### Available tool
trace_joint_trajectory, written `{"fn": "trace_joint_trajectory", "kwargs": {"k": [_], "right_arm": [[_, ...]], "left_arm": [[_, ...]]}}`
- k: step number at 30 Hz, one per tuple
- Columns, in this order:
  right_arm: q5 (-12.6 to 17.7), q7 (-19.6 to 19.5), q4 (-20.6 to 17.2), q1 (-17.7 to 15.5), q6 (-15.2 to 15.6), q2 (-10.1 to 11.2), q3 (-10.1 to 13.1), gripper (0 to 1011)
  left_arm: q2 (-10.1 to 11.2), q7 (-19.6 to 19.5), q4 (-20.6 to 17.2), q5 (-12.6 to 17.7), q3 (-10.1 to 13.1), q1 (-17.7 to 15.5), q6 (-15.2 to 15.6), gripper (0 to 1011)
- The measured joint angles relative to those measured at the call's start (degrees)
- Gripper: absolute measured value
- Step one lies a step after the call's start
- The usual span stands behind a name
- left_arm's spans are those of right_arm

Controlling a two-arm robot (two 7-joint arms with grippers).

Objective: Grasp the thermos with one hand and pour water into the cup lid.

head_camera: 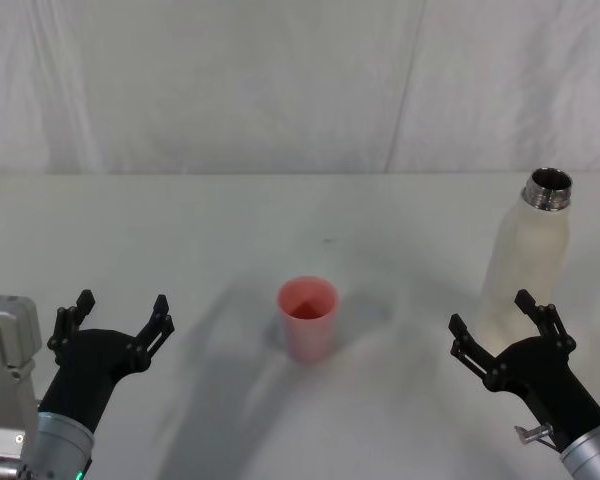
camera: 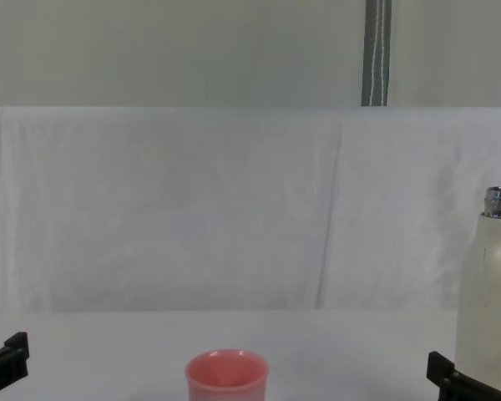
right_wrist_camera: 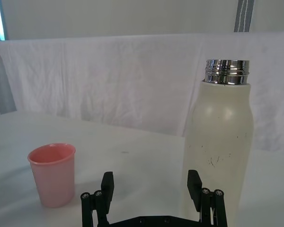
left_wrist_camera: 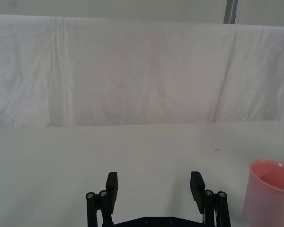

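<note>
Black-jawed right gripper [head_camera: 503, 331]: jaws spread wide, empty, low at the near right, just short of the thermos. Left gripper [head_camera: 116, 322]: likewise wide and empty, parked at the near left. Cup lid [head_camera: 307, 318]: pink, upright, mid-table between the arms, apparently dry. Thermos [head_camera: 527, 254]: cream body, open steel neck, upright at the right, well apart from the cup. Recommended: right jaws should straddle the body at mid-height, squarely, before closing, so the tall bottle neither tips nor slips when tilted.
</note>
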Motion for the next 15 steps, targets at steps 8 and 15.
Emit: {"fn": "trace_joint_trajectory", "kwargs": {"k": [8, 15], "right_arm": [[0.03, 0.03, 0.0, 0.0, 0.0, 0.0, 0.0, 1001], [0.03, 0.03, 0.0, 0.0, 0.01, 0.0, 0.0, 1001]], "left_arm": [[0.0, 0.0, 0.0, 0.0, 0.0, 0.0, 0.0, 1001], [0.0, 0.0, 0.0, 0.0, 0.0, 0.0, 0.0, 1001]]}}
